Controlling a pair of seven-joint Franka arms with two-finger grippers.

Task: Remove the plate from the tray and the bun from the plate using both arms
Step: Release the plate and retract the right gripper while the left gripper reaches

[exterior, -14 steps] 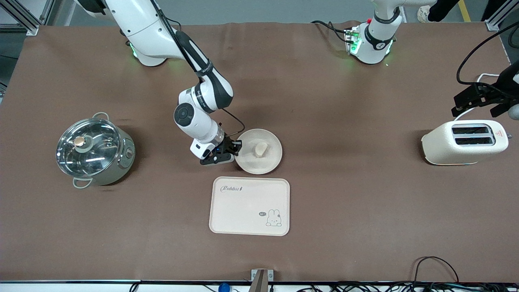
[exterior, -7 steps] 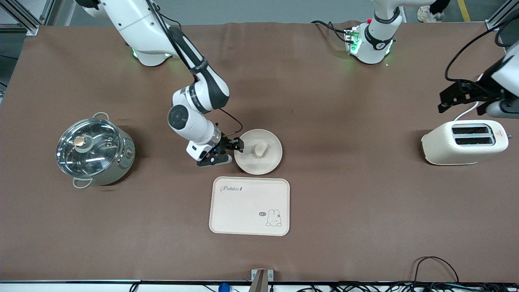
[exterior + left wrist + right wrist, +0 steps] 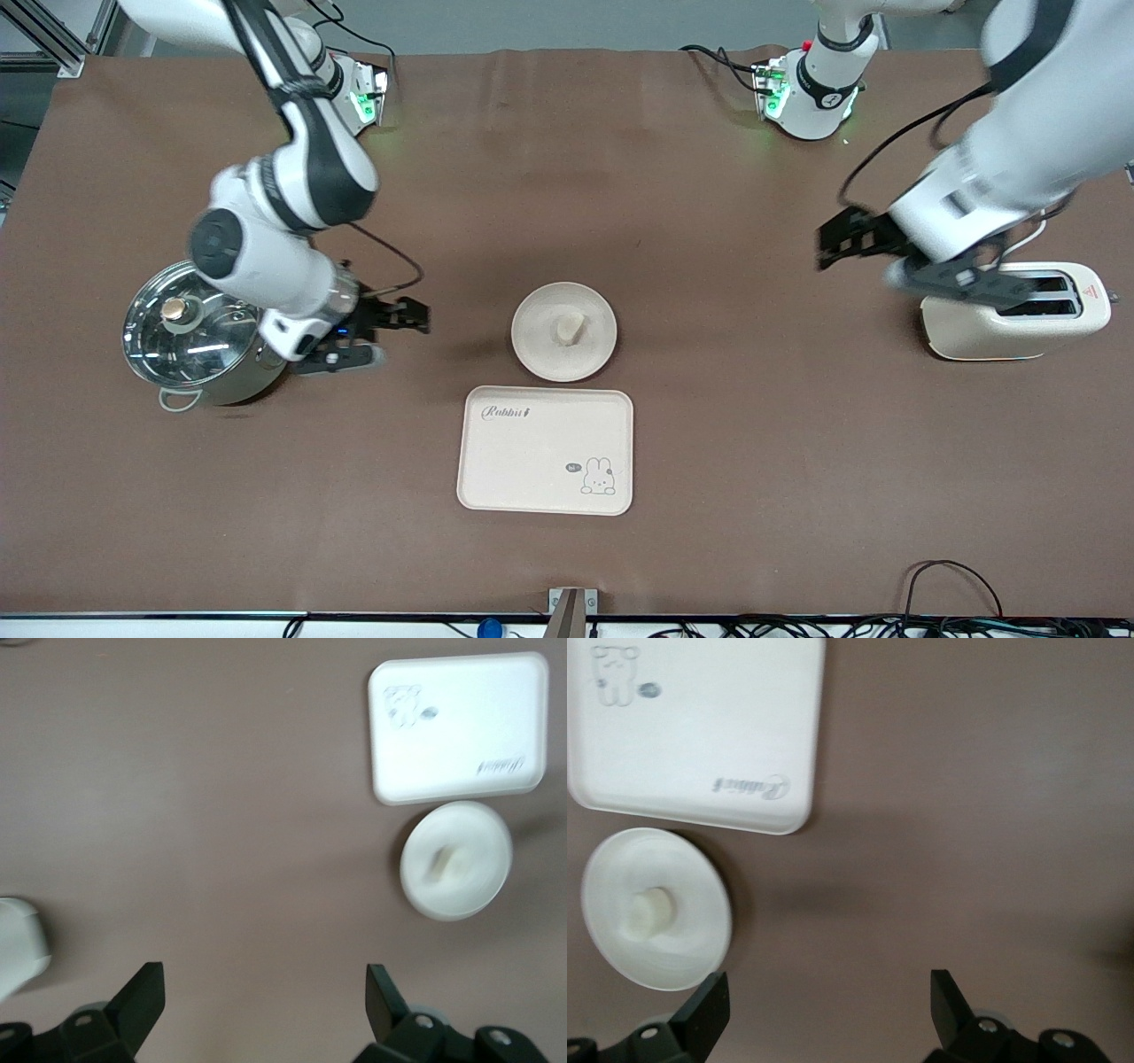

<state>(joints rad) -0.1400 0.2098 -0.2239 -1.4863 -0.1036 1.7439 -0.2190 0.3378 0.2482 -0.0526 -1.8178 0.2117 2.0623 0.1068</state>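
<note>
The round cream plate rests on the brown table, just farther from the front camera than the rabbit tray. The small pale bun lies on its middle. My right gripper hangs open and empty over the bare table between the pot and the plate, touching nothing. My left gripper is open and empty over the table beside the toaster. The left wrist view shows the plate, the bun and its gripper. In the right wrist view the plate and bun lie off to the side of its gripper.
A rectangular cream tray with a rabbit drawing lies nearer the front camera than the plate. A steel pot with a glass lid stands toward the right arm's end. A cream toaster stands toward the left arm's end.
My right gripper opened, let go of the plate's rim and drew back toward the pot. My left arm swung from past the toaster toward the table's middle. Plate and bun stayed put.
</note>
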